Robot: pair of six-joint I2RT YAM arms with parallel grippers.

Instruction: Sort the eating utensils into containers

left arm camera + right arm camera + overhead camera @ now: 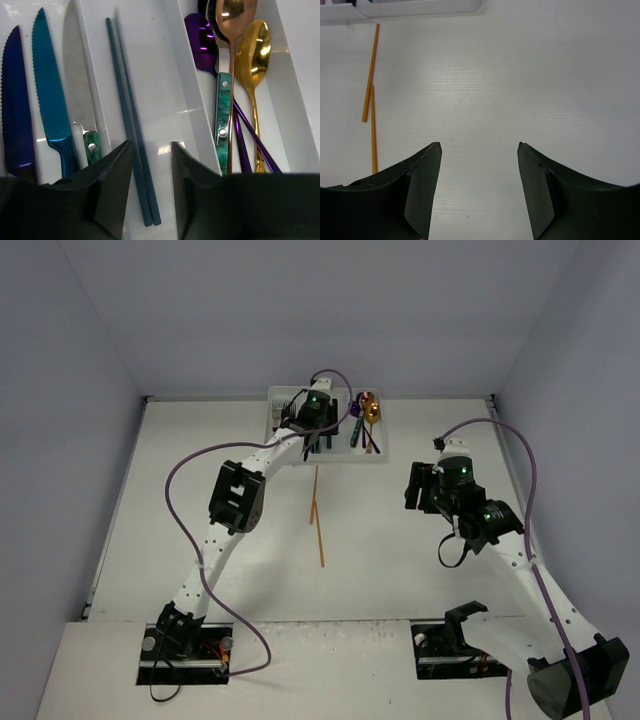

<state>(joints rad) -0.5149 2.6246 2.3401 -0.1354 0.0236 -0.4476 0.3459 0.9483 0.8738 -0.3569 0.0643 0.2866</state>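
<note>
Over teal chopsticks (pixel 124 100), left claw (pixel 151 146).

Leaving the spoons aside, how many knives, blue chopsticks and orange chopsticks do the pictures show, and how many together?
knives: 3
blue chopsticks: 2
orange chopsticks: 2
total: 7

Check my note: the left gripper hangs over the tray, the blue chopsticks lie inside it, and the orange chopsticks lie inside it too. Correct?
Not quite. The orange chopsticks lie on the table, outside the tray, as the top view shows. The left gripper does hang over the tray, with the blue chopsticks inside it.
</note>
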